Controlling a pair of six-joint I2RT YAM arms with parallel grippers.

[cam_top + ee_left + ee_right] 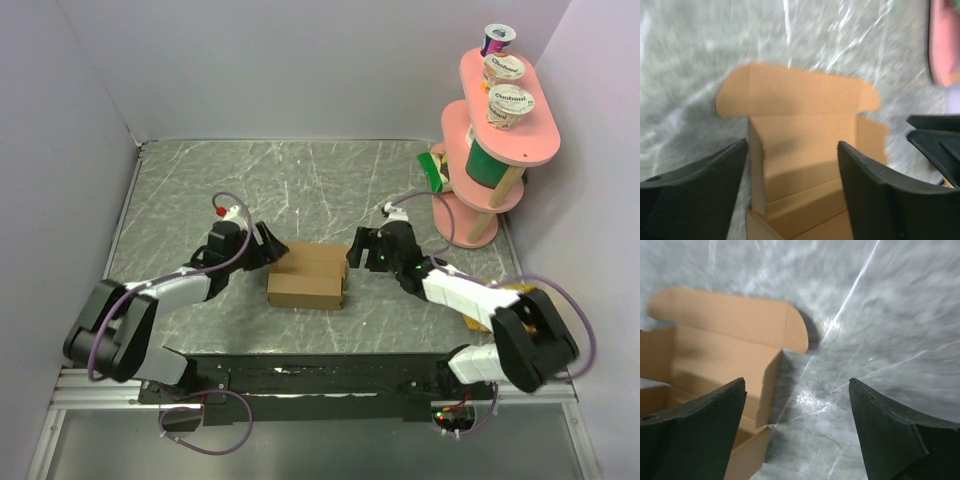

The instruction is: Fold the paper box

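Observation:
The paper box [308, 276] is plain brown cardboard, partly folded, in the middle of the table between both arms. In the left wrist view its walls stand up and the rounded lid flap [795, 90] is raised beyond it. My left gripper [268, 247] is open at the box's left end, its fingers [880, 195] to either side of the box wall without gripping it. My right gripper [358, 250] is open at the box's right end, beside the side flap [770, 385], over bare table.
A pink three-tier stand [497, 130] with yogurt cups and a green can stands at the back right. A green packet [432, 170] lies at its foot. A yellow item [500, 296] lies under the right arm. Grey walls enclose the marbled table [250, 180].

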